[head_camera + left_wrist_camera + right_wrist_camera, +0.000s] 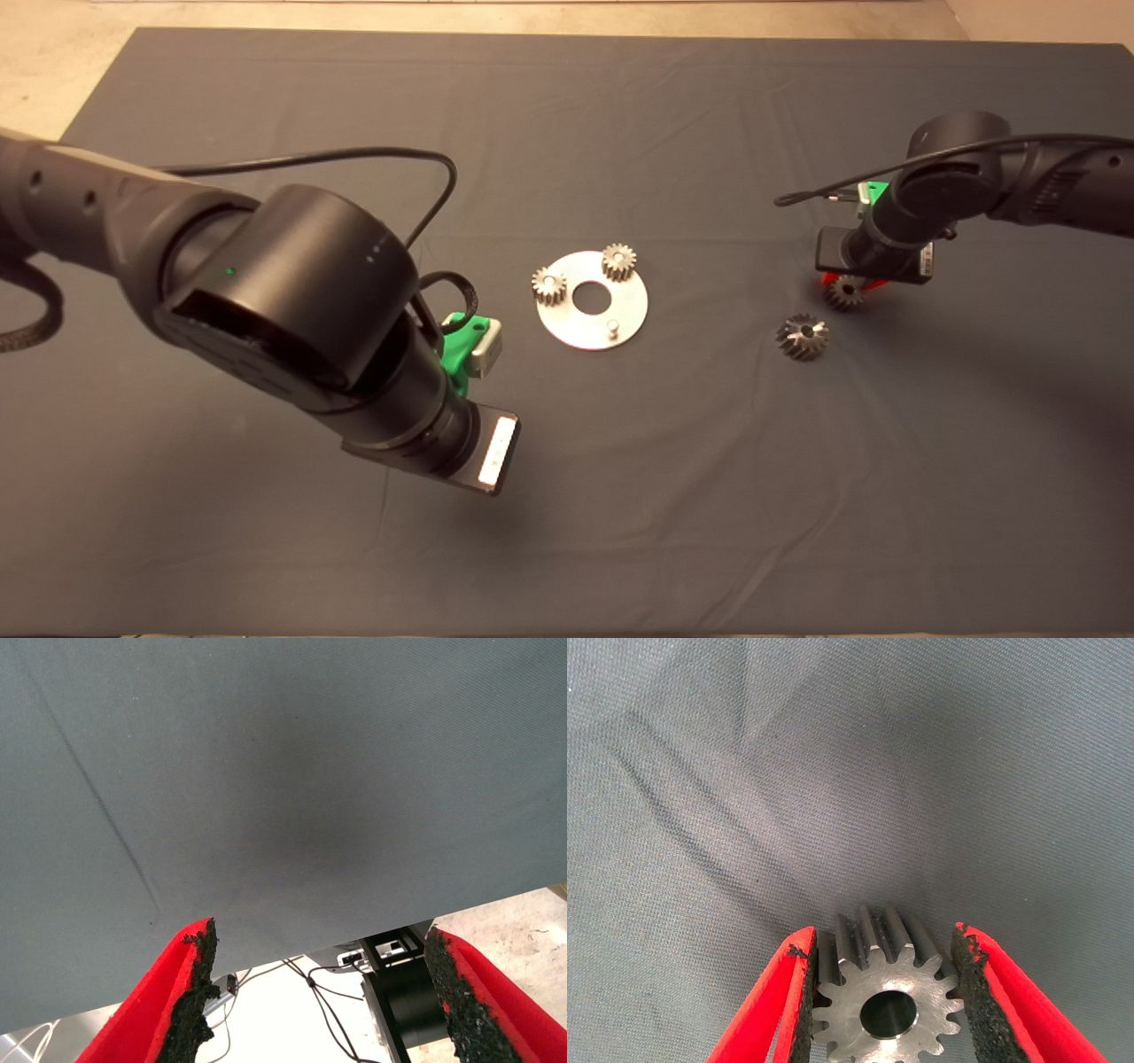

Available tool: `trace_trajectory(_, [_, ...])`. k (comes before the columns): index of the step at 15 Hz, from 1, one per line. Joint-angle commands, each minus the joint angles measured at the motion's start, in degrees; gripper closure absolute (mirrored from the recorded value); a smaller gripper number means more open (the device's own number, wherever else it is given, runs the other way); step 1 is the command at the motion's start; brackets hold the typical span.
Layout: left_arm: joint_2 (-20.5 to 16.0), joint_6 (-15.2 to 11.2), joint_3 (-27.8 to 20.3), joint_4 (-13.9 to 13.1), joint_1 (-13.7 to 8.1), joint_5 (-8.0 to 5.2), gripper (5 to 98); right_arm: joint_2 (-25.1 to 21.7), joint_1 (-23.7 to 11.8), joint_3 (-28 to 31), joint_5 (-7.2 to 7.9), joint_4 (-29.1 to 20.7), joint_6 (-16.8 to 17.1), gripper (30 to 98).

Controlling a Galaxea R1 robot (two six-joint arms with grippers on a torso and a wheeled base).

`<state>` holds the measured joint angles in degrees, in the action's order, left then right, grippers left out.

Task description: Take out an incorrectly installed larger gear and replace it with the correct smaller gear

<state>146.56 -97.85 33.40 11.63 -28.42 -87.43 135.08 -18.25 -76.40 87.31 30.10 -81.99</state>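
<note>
The smaller gear (886,997), grey steel with straight teeth and a round bore, sits between the pads of my right gripper (884,943), and both pads touch its teeth. Seen from the head view, this gear (843,291) is at the right of the mat under the right gripper (846,283). The larger gear (803,337), dark with slanted teeth, lies loose on the mat just beside it, toward the plate. The round metal plate (633,306) carries two small gears (548,285) (618,261) and one bare peg (611,326). My left gripper (319,939) hovers open over bare mat, left of the plate.
The left arm's large black wrist (301,301) and its cable (425,177) hang over the mat's left half. The mat's near edge (292,952) shows in the left wrist view, with cables and the floor beyond it.
</note>
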Motion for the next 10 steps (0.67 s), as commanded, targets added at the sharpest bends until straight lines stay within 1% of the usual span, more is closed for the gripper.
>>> trace_trajectory(1, [0.2, 0.0, 0.2, 0.3, -0.3, -7.14, 44.4, -1.9, -2.0, 0.4, 7.69, -2.2, -0.9, 89.1])
trace_trajectory(10, [0.6, 0.0, 0.1, 0.3, -0.3, -7.14, 44.4, -2.1, -2.1, 0.7, 7.69, -2.1, -1.2, 89.1])
